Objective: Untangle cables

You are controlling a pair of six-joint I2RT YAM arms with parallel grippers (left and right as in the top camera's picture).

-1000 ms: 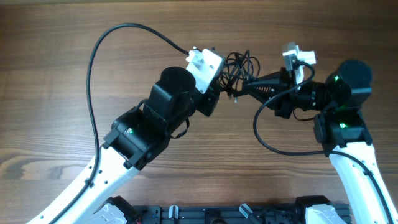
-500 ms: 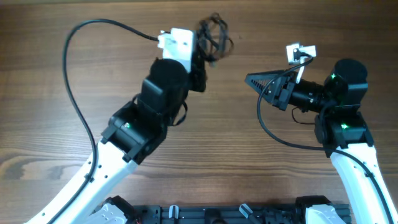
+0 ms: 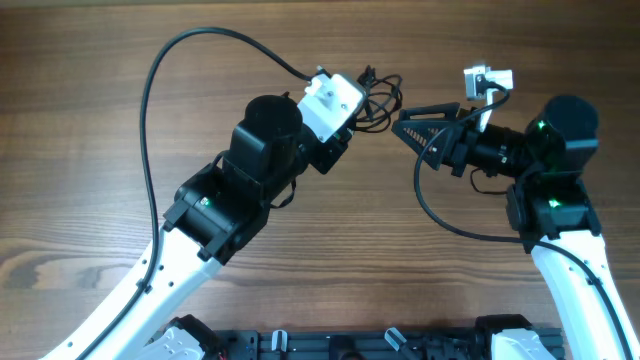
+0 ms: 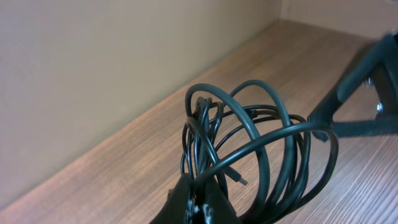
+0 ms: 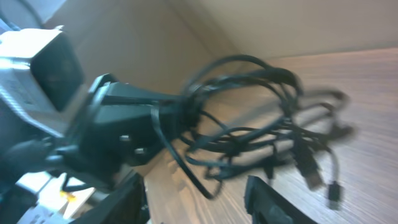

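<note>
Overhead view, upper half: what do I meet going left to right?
Thick black arm cable loop, white left wrist camera box, tangled thin black cables, black right gripper, small white right wrist camera.

Table: brown wood-grain surface, lying beneath both pairs of jaws and spreading well past them on every side.
Wall: plain beige panel, meeting the table's far edge, beyond the left jaws.
</note>
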